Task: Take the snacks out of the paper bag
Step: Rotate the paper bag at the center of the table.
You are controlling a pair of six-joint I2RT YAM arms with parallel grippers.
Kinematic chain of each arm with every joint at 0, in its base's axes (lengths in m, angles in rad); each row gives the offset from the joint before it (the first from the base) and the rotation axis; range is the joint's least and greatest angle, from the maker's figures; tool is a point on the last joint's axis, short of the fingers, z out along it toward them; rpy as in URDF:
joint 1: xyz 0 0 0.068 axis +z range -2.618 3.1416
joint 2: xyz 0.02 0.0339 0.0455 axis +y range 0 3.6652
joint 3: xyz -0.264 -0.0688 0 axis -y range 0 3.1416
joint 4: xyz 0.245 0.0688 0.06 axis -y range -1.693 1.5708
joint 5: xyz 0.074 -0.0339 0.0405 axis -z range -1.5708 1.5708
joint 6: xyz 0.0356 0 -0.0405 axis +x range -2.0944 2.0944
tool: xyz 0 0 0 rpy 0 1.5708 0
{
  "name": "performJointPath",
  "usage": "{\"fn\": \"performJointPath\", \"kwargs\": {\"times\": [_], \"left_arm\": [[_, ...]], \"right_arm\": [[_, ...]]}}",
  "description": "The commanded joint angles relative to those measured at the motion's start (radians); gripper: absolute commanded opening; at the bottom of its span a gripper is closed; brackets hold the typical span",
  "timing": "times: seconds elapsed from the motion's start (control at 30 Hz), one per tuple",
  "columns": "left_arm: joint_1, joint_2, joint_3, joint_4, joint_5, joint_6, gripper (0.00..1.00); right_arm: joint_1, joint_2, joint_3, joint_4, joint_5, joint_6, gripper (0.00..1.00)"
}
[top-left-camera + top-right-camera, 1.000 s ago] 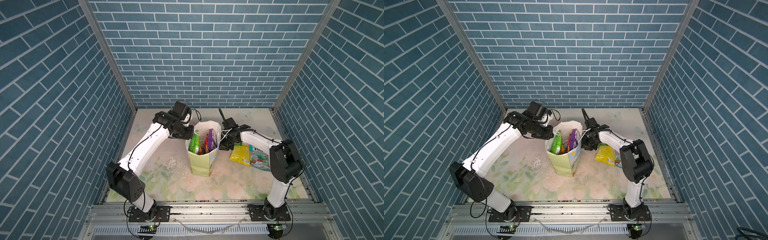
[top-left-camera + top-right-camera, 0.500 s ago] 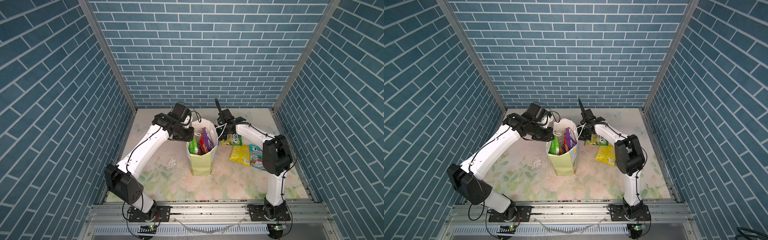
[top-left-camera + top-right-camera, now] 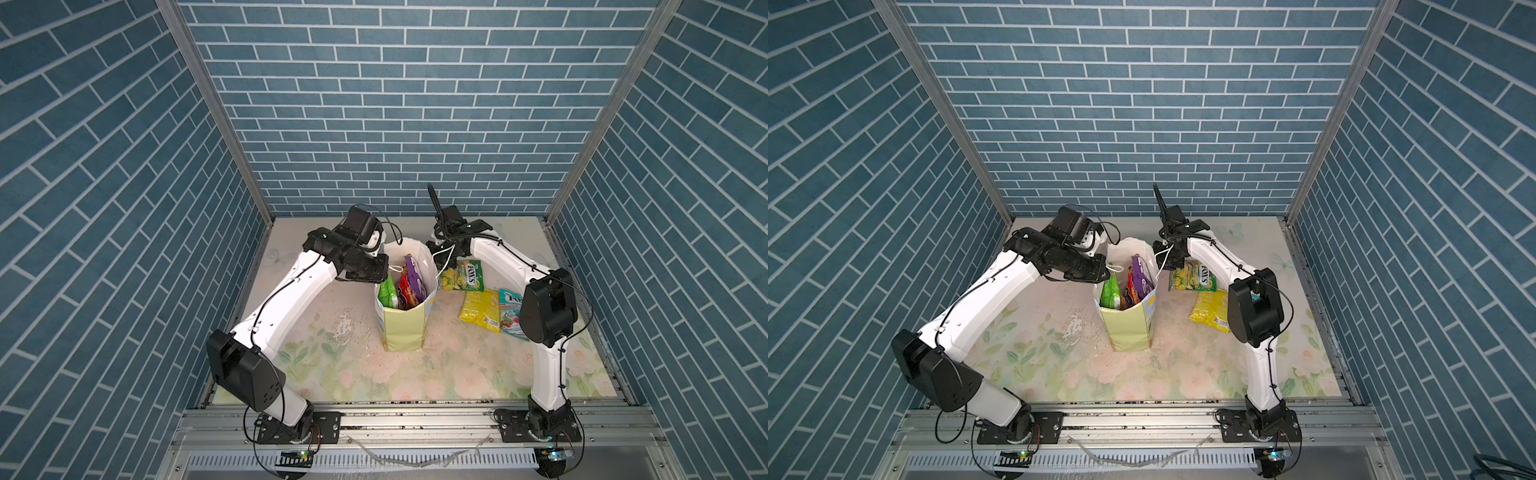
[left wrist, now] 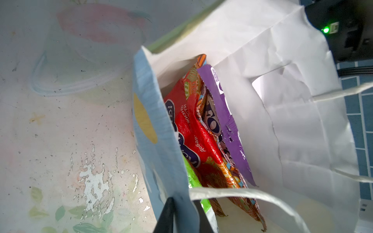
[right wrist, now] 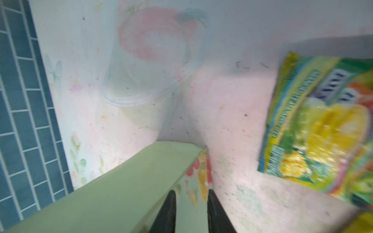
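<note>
Mid tabletop [image 3: 332, 374], the paper bag [image 3: 403, 328] stands upright with its mouth open, four packets inside: green packet [image 3: 387, 291] at the near-left wall, red packet [image 4: 193, 129], orange packet [image 4: 228, 175] and purple packet [image 4: 224, 121] standing highest. Three are out, lying on the robot's right of the bag: green Fox's packet [image 3: 465, 275] just beside it, then yellow packet [image 3: 482, 316] and teal-white packet [image 3: 509, 311], partly hidden by the right arm. Left gripper [image 4: 184, 201] sits at the bag's left rim, jaws narrow and pinched on the printed wall, one finger outside, one inside. Right gripper [image 5: 190, 193] is outside the far-right corner, below the bag's edge, jaws a narrow gap apart with nothing between them in the wrist view. A white cord handle [image 3: 445, 255] loops across it in both top views; hooked or just draped, can't tell. Step in hand looks like bracing the bag and going back in for the next packet, task roughly under halfway. To do it well: hold the left pinch firm so the mouth stays wide and the bag does not tip; get the right jaws free of the cord first, since a snag would likely drag the bag over; come in from above, open wider, take the purple packet by its top seam, lift straight up clear of the rim, set it down beside the others
</note>
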Motion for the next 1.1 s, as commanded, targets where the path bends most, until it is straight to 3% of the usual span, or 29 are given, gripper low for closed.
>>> {"fn": "performJointPath", "kwargs": {"times": [0.0, 0.23, 0.37, 0.77, 0.93, 1.07], "left_arm": [[-0.005, -0.025, 0.01, 0.014, -0.021, 0.03, 0.22], [0.006, -0.037, 0.012, 0.044, -0.032, 0.04, 0.3], [0.009, -0.05, 0.005, 0.066, -0.054, 0.036, 0.35], [0.031, -0.06, -0.024, 0.1, -0.079, 0.033, 0.37], [0.034, -0.05, -0.034, 0.105, -0.069, 0.033, 0.36], [0.034, -0.06, -0.063, 0.126, -0.061, 0.029, 0.36]], "right_arm": [[-0.043, -0.141, 0.007, -0.132, 0.219, -0.072, 0.29], [-0.056, -0.287, 0.148, -0.287, 0.428, -0.158, 0.29], [-0.025, -0.309, 0.292, -0.373, 0.439, -0.212, 0.29], [0.268, -0.187, 0.788, -0.578, 0.41, -0.26, 0.29], [0.364, -0.14, 0.768, -0.576, 0.313, -0.182, 0.28], [0.41, -0.079, 0.773, -0.625, 0.346, -0.126, 0.27]]}}
